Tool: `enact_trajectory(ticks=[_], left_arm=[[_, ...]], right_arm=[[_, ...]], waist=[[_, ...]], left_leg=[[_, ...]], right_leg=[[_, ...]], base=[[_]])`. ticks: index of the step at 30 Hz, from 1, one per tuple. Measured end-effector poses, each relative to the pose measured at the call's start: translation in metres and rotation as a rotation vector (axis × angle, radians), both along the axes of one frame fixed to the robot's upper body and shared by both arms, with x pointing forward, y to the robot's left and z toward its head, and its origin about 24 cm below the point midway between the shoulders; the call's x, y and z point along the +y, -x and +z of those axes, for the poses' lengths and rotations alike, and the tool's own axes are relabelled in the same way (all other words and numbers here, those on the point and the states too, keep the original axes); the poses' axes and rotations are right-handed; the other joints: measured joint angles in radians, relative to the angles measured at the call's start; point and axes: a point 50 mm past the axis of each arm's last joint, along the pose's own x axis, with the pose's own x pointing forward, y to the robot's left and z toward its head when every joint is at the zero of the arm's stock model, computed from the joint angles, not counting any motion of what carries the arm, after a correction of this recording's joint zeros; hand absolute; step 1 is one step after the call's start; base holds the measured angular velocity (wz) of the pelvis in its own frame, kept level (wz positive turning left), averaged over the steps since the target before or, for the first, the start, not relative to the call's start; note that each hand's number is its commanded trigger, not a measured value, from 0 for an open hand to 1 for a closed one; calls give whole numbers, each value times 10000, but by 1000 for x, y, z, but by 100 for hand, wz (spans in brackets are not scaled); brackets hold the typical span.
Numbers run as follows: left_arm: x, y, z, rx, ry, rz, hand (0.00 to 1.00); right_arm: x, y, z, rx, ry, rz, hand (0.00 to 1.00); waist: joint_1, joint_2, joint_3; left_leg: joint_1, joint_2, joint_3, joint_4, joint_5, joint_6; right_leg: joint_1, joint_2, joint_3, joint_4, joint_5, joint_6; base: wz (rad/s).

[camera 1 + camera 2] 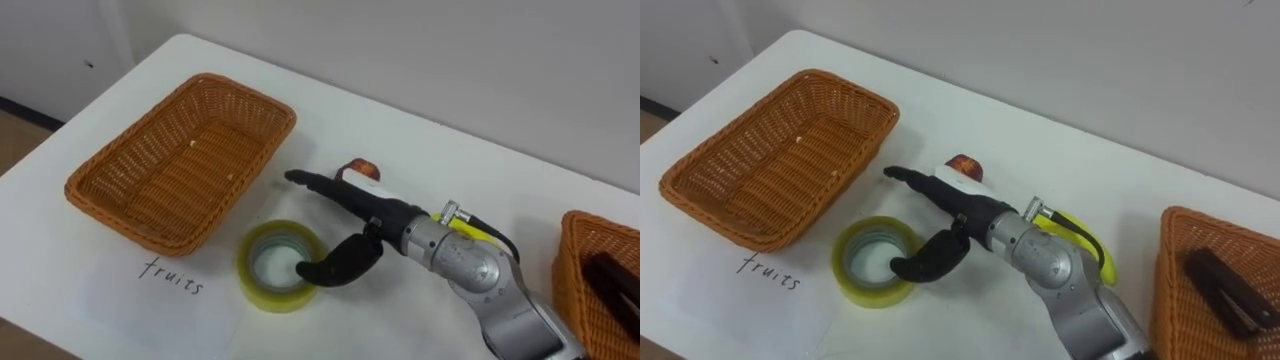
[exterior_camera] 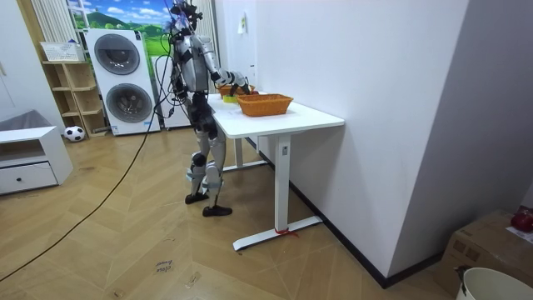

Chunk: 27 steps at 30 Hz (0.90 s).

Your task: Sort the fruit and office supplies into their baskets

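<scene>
My right hand [image 1: 345,198] reaches in from the lower right, low over the white table [image 1: 420,140]. It is open, with its fingers straight and pointing left and its thumb hanging down at the rim of a yellow tape roll [image 1: 252,278]. The roll lies flat in front of the hand. Just behind the fingers a red apple [image 1: 362,168] sits partly hidden. An empty wicker basket [image 1: 100,198] stands at the left, with a paper label [image 1: 172,272] reading "fruits" in front of it. A second wicker basket [image 1: 572,285] at the right edge holds a black office item [image 1: 615,282].
A yellow thing [image 1: 478,233], perhaps a banana, lies under my right forearm. In the room view the robot stands at the long left side of the table [image 2: 287,121], which runs along a white wall. Washing machines [image 2: 121,79] stand behind it.
</scene>
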Motion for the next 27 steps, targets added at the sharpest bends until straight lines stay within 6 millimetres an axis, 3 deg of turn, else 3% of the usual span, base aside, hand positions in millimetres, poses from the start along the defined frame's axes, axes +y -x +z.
enact_trajectory(ticks=[8,27], left_arm=[[3,2,0,202,-159,127,0],[13,9,2,408,-583,996,0]], right_arm=[[-6,-4,0,434,-225,-318,0],[-4,-13,12,546,-25,-351,0]], waist=[[61,-182,-49],[428,-128,-20]], left_leg=[[-130,1,-84,-41,27,50],[-103,7,-141,-58,42,66]], right_leg=[[-79,-15,-185,0,-5,0],[-39,-37,-193,29,-4,4]], base=[[4],[1]])
